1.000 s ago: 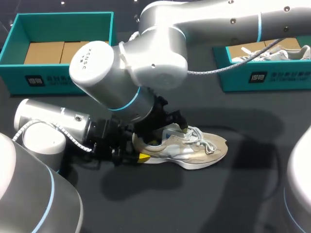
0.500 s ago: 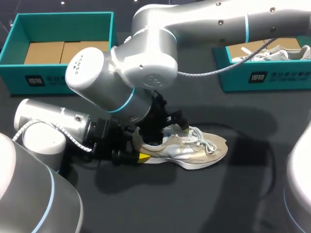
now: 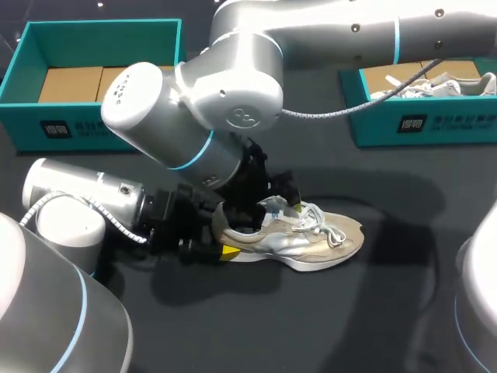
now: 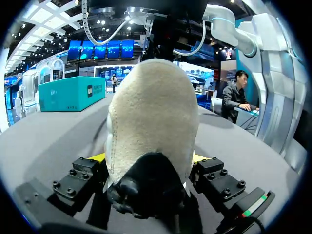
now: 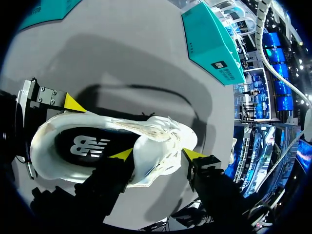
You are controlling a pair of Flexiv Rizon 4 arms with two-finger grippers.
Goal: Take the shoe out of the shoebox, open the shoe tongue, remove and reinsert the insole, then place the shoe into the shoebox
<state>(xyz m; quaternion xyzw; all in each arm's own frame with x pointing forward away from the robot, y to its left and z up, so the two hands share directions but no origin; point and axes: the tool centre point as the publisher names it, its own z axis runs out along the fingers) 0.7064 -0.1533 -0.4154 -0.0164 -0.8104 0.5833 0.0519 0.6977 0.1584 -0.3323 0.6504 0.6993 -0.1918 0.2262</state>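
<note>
Desk [image 3: 373, 311]: dark matte top, carrying all items in view. Second teal box [image 3: 466, 124]: open-topped, at the desk's far right corner. Contents: white laced shoes [image 3: 446, 82], lying inside, only partly visible.

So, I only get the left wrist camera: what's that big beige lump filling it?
Observer: That's the heel of a shoe, held by the left end effector. The head view shows the whole sneaker standing on its sole on the table.
Operator: Is the other arm doing anything?
Observer: The right end effector is at the shoe's opening, by the laces.
Operator: Anything inside the shoe?
Observer: A dark insole, seen from the right wrist.
</note>
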